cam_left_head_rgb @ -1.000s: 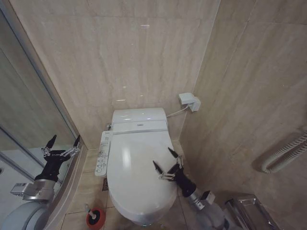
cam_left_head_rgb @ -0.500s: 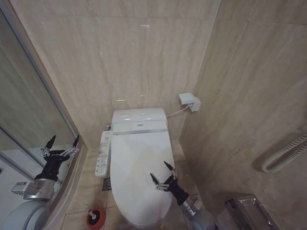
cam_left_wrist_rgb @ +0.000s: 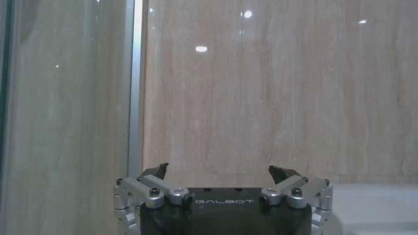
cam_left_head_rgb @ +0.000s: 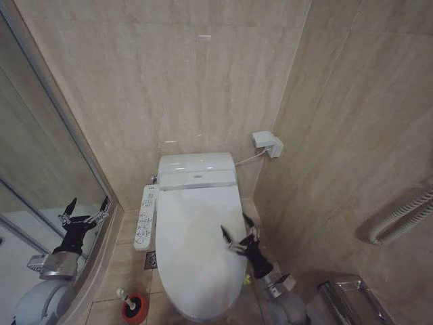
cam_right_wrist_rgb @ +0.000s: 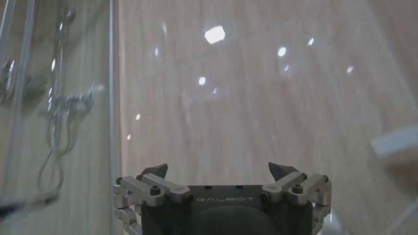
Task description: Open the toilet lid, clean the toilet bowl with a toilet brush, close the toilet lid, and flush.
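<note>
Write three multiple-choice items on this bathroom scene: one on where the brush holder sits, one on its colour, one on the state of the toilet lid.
1. Where does the toilet brush stand?
A. on the floor at the robot's left of the toilet bowl
B. on top of the tank
C. on the wall-mounted box

2. What colour is the brush's cup holder?
A. blue
B. red
C. green

3. How is the toilet lid now?
A. raised against the tank
B. removed and lying on the floor
C. down over the bowl

Answers:
1 A, the brush stands on the floor tiles near the bowl's front, on the left side.
2 B, the cup is bright red.
3 C, the lid lies flat, with the open right gripper over its right edge and the open left gripper raised by the glass.
</note>
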